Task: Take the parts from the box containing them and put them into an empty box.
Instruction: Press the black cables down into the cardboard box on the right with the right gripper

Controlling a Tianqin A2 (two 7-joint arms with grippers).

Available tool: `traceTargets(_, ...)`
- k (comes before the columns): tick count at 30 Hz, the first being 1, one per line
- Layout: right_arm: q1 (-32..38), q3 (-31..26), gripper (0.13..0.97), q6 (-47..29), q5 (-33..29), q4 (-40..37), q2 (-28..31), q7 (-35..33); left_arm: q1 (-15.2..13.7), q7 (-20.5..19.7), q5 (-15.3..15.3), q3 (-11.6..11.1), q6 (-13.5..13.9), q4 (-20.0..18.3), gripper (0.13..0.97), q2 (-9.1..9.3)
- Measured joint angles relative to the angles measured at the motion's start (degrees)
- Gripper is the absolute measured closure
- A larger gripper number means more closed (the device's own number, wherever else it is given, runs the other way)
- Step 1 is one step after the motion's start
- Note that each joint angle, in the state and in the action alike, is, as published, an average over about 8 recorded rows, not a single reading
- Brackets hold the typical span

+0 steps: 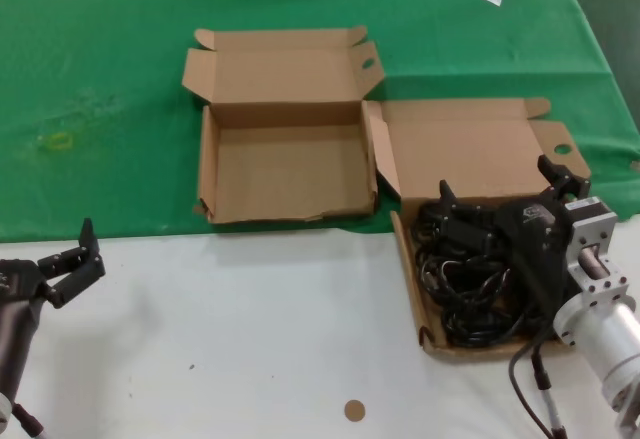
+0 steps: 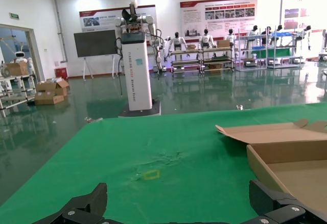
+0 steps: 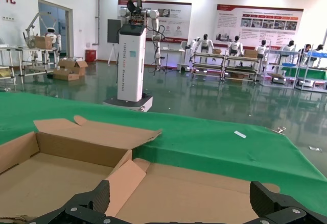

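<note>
Over the neat-walled box (image 1: pixel 470 164) at my right, my right gripper (image 1: pixel 500 199) hangs with its fingers spread wide and nothing between them, just above the black power cords (image 1: pixel 470 279) heaped inside. The cords look light, limp and glossy, so I judge a single strand would slide out; the better hold is across a bunched loop near the middle of the tangle, away from the plugs. The heap's long axis runs from the lid toward the front wall. The ragged-walled box (image 1: pixel 285 169) lies just beside it to the left, bare. My left gripper (image 1: pixel 75 259) waits well apart at the table's near left, fingers also apart.
</note>
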Motion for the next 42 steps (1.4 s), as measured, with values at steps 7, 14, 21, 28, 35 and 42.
traceTargets(7,0.0,0.0,0.129,0.0,0.0,0.0,0.0,0.0,0.0,0.0,0.0,0.0,0.0,0.0,0.132,0.00)
traceTargets(14,0.0,0.0,0.129,0.0,0.0,0.0,0.0,0.0,0.0,0.0,0.0,0.0,0.0,0.0,0.132,0.00)
traceTargets(21,0.0,0.0,0.129,0.0,0.0,0.0,0.0,0.0,0.0,0.0,0.0,0.0,0.0,0.0,0.132,0.00)
traceTargets(28,0.0,0.0,0.129,0.0,0.0,0.0,0.0,0.0,0.0,0.0,0.0,0.0,0.0,0.0,0.132,0.00)
traceTargets(35,0.0,0.0,0.129,0.0,0.0,0.0,0.0,0.0,0.0,0.0,0.0,0.0,0.0,0.0,0.132,0.00)
traceTargets(42,0.0,0.0,0.129,0.0,0.0,0.0,0.0,0.0,0.0,0.0,0.0,0.0,0.0,0.0,0.133,0.00)
